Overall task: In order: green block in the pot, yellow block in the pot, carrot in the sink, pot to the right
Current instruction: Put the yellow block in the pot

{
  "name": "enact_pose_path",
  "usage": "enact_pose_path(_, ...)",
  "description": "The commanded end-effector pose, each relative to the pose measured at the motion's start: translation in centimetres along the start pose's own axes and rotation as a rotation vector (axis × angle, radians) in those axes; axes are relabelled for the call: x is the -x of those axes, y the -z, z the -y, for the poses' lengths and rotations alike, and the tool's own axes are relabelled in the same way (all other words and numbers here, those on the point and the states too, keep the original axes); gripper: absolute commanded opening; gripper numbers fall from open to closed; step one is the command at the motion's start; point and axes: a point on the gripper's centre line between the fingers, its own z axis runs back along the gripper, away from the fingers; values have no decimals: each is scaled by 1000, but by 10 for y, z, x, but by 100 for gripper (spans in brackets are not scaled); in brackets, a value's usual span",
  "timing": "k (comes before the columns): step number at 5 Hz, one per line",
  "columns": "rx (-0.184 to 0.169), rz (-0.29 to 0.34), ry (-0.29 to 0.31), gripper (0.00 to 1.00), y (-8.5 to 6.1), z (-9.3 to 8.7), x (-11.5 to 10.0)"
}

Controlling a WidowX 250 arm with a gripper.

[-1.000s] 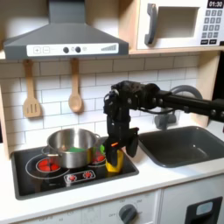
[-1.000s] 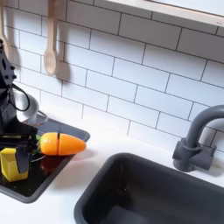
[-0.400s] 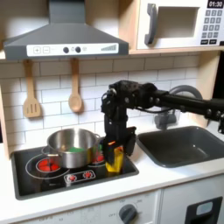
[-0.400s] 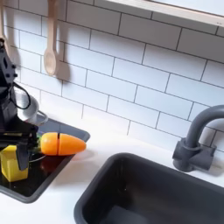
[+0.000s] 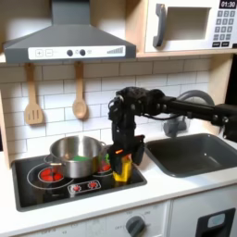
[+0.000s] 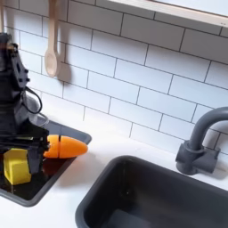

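A toy kitchen seen from two cameras. In the first exterior view the pot point(image 5: 78, 155) sits on the black stovetop point(image 5: 56, 181), with a patch of green inside it that looks like the green block point(image 5: 85, 159), so the first step appears done. The arm reaches in over the stovetop just beside the pot, on the side toward the sink point(image 5: 199, 153).

The gripper point(image 5: 121, 165) is open around the yellow block point(image 5: 120, 168). Over the last second the block has stayed on the stovetop: earlier it stood on the black surface, and now it still stands there between the jaws. In the second exterior view the yellow block point(image 6: 15, 166) has also stayed about where it was. The gripper point(image 6: 19, 153) frames it from above there.

The carrot point(image 6: 64, 146) lies on the stovetop's corner point(image 6: 43, 182) nearest the sink point(image 6: 151, 200), just beside the block, leafy end toward the gripper. It has barely moved.

This reads as the start of the second step: the block is not yet grasped, and next needs gripping and carrying over the pot's rim. The carrot and the pot slide remain to do.
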Motion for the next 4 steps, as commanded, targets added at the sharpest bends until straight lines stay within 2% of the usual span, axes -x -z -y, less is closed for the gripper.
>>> enact_pose_path(1, -3, -21, -8, 100, 10, -4, -3)
enact_pose_path(2, -4, -28, -6, 100, 14, -4, -1)
enact_pose_path(4, -32, -2, -17, 100, 9, -11, -4)
